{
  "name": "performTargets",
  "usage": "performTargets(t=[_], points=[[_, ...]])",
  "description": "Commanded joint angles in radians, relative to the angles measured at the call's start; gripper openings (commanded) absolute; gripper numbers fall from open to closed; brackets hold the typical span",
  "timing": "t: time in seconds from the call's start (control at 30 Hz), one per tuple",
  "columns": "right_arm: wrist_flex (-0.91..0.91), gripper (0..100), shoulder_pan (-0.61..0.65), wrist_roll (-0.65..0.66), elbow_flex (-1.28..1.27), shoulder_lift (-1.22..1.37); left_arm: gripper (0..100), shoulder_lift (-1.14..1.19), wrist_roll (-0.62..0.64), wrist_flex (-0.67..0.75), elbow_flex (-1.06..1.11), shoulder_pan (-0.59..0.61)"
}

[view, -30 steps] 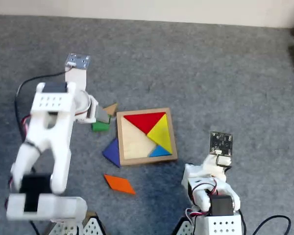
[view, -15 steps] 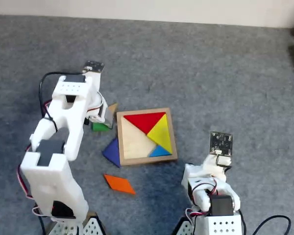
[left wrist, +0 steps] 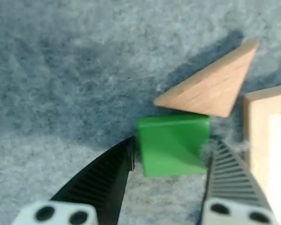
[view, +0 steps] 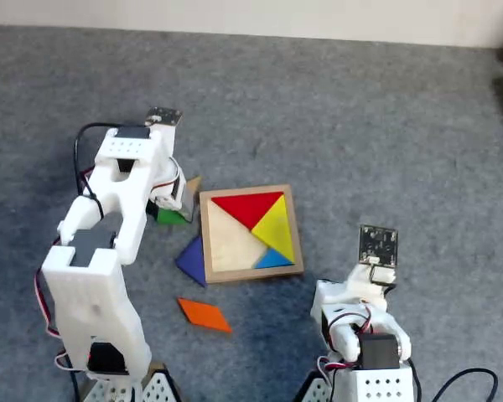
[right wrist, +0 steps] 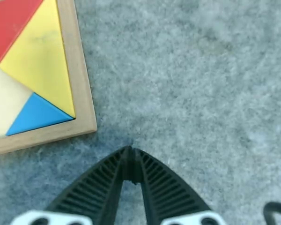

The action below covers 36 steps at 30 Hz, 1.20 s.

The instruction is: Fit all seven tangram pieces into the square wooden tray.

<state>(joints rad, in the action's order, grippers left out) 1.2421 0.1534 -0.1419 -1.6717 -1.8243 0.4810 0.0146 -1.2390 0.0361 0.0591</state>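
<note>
The green piece lies flat on the grey tabletop just beside the tray, on the side away from the yellow triangle. My left hand is open, one finger on either side of it. A bare wooden triangle touches it, also just beside the tray. Inside the tray sit red, yellow and light blue triangles (the remaining floor is bare wood). My right hand is closed near the tray's light-blue corner.
</note>
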Motion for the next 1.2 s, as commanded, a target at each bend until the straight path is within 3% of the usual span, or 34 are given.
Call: performTargets(t=[0.0,0.3,0.63,0.9,1.17], points=[[0.008,0.5,-0.015,-0.011,-0.116,-0.013,15,0.007,0.0,0.006,-0.047,-0.013],[0.008,0.5,-0.015,-0.011,-0.116,-0.013,14,-0.182,0.0,-0.12,-0.035,-0.084],[0.008,0.5,-0.015,-0.011,-0.116,-0.013,14,-0.32,0.0,-0.242,-0.031,-0.334],[0.008,0.5,-0.015,-0.011,-0.116,-0.013,14,-0.305,-0.002,-0.21,0.059,-0.501],[0.008,0.5,-0.015,-0.011,-0.116,-0.013,20,-0.303,0.0,-0.15,0.108,-0.515]])
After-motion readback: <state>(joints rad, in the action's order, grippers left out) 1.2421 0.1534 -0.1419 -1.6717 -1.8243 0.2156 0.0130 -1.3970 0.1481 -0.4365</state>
